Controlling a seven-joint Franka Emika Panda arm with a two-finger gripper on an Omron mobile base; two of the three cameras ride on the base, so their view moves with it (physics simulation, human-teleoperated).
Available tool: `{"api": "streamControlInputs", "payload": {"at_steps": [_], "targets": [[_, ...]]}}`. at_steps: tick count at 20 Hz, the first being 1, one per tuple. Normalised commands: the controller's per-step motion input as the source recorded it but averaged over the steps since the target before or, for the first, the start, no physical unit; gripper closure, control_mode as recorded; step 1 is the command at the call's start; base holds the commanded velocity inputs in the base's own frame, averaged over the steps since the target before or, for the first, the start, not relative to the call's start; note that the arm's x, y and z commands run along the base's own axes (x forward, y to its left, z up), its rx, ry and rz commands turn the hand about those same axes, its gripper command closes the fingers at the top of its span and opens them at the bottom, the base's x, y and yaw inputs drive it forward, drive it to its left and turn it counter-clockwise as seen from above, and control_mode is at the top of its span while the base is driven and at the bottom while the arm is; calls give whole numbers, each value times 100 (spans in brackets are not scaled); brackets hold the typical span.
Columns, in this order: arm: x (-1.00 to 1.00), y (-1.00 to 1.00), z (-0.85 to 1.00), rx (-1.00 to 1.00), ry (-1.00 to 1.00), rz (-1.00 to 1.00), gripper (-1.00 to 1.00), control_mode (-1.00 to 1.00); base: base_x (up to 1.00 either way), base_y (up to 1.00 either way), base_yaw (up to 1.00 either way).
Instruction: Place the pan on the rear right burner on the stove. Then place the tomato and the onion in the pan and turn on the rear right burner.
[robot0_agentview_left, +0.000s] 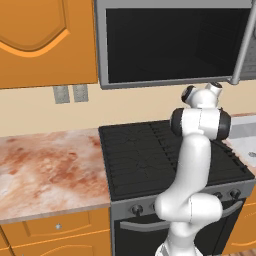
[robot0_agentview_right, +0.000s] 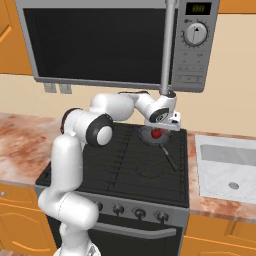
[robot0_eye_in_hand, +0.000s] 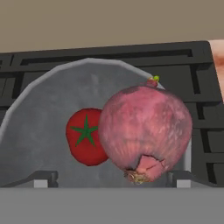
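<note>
Over the stove's (robot0_agentview_right: 125, 165) far right corner, the gripper (robot0_eye_in_hand: 112, 178) hangs with fingers spread, the onion (robot0_eye_in_hand: 145, 131) between them, above the pan (robot0_eye_in_hand: 39, 144) holding the tomato (robot0_eye_in_hand: 83, 138). From the right, the microwave's (robot0_agentview_right: 100, 45) handle (robot0_agentview_right: 168, 47) stands before the wrist; from the left, the arm (robot0_agentview_left: 192, 165) blocks the pan.

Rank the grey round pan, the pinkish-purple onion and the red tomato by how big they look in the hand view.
1. Grey round pan, widest.
2. Pinkish-purple onion.
3. Red tomato.
The onion sits nearer the camera and partly covers the tomato, so their true sizes may be alike.
</note>
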Motion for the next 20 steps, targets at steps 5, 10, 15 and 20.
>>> {"api": "streamControlInputs", "payload": {"at_steps": [5,10,15,20], "targets": [[0,0,6,0,0,0,-100,-100,0,0,0],[0,0,7,0,0,0,-100,-100,0,0,0],[-23,0,14,0,-3,0,-100,-100,0,0,0],[-66,0,14,1,-9,0,-100,-100,0,0,0]]}}
